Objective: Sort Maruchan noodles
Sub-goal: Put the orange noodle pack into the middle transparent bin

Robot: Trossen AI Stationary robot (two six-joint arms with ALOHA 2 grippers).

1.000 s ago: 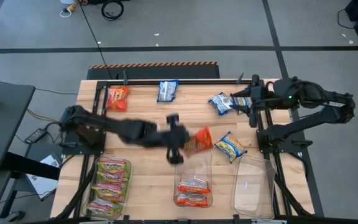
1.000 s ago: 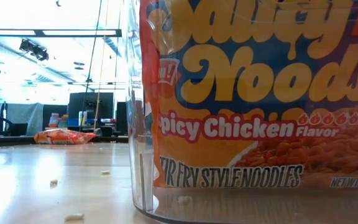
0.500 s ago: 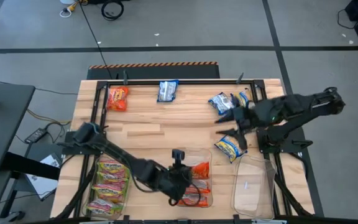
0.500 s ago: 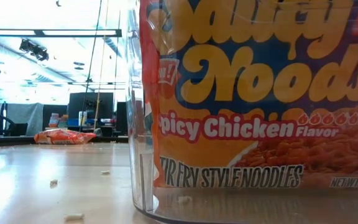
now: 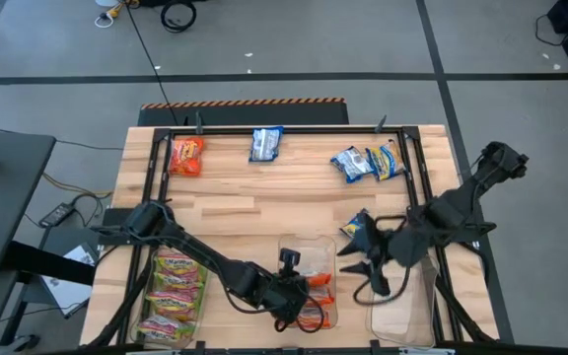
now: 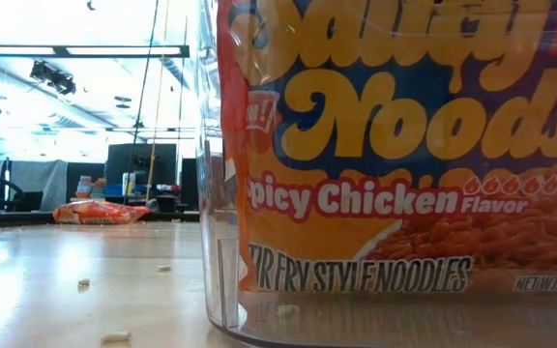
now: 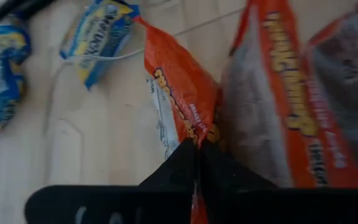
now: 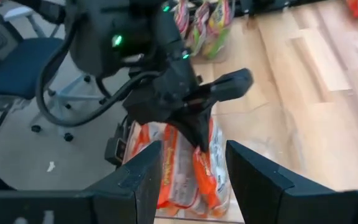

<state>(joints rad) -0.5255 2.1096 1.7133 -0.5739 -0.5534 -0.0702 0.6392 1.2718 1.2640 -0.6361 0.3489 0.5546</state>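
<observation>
gripping orange packet (image 7: pixel 182 106), left end effector (image 7: pixel 197 146) over middle bin (image 5: pixel 323 248).

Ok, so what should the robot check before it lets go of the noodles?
1. Left pincer pinching the orange packet: ok.
2. Packet over the middle bin, where other orange ones lie: ok.
3. Packet resting on the pile: cannot tell.
4. Right pincer open, holding nothing: ok.
5. Blue-and-yellow packet lying on the table beside the right pincer: ok.
</observation>
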